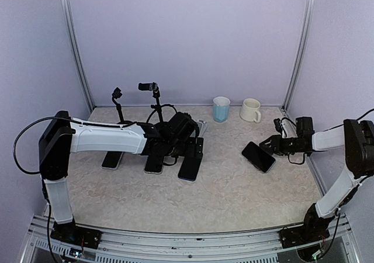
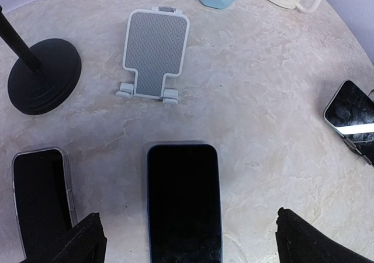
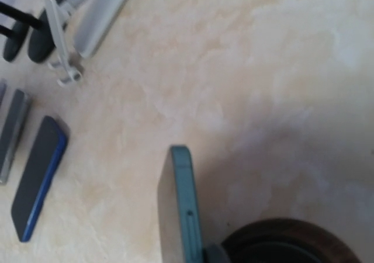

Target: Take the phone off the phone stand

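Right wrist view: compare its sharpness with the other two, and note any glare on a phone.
Right wrist: soft throughout, even the near teal-edged phone; left wrist: crisp, a white glare streak on that phone's screen; top external: sharp, evenly lit.

Top external: high behind the near edge of the table [image 1: 234, 199], tilted down across all of it to the back wall [image 1: 187, 41]. Left wrist: close above the tabletop, facing the white stand [image 2: 156, 52]. Right wrist: low, looking leftward past a teal-edged phone [image 3: 181, 210] at the lens, toward that same stand
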{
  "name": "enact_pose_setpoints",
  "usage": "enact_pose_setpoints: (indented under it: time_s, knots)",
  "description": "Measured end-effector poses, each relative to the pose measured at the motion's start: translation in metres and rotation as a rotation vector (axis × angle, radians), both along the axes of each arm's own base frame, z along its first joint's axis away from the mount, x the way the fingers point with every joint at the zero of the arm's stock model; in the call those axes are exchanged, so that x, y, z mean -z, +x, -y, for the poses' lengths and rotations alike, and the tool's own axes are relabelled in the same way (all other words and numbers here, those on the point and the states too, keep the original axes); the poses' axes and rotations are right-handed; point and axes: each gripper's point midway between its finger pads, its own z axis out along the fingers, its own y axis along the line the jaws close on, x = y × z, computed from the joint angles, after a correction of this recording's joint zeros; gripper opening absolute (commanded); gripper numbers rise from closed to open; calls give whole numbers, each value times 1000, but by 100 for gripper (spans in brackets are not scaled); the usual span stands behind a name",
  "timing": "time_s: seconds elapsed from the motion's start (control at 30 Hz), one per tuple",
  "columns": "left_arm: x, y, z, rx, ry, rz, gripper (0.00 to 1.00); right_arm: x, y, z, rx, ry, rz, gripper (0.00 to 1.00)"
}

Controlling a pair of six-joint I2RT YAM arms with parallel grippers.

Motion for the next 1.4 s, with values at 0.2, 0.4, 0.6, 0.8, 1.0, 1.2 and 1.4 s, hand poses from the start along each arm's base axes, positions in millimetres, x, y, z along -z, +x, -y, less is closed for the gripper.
enact_pose_setpoints:
  time_s: [0.2, 0.4, 0.6, 0.8, 1.0, 1.2, 1.4]
  knots:
    - [0, 0, 0, 0, 0, 0, 99, -8, 1, 4, 13, 26, 19, 28]
    - [0, 0, 0, 2, 2, 1, 99, -7, 0, 4, 14, 33, 15, 24]
    - [0, 0, 0, 2, 2, 1, 99, -2, -2, 6, 24, 30, 5, 19]
    - [0, 1, -1, 0, 2, 1, 99, 6, -8, 10, 46, 34, -23, 7]
    - [-1, 1, -1, 13, 15, 8, 99, 3, -9, 7, 40, 65, -27, 0]
    - [-8, 0, -1, 36, 25, 28, 99, 1, -10, 4, 27, 91, -21, 0]
    - [-23, -5, 0, 85, 30, 65, 99, -2, -13, 1, 14, 127, -19, 0]
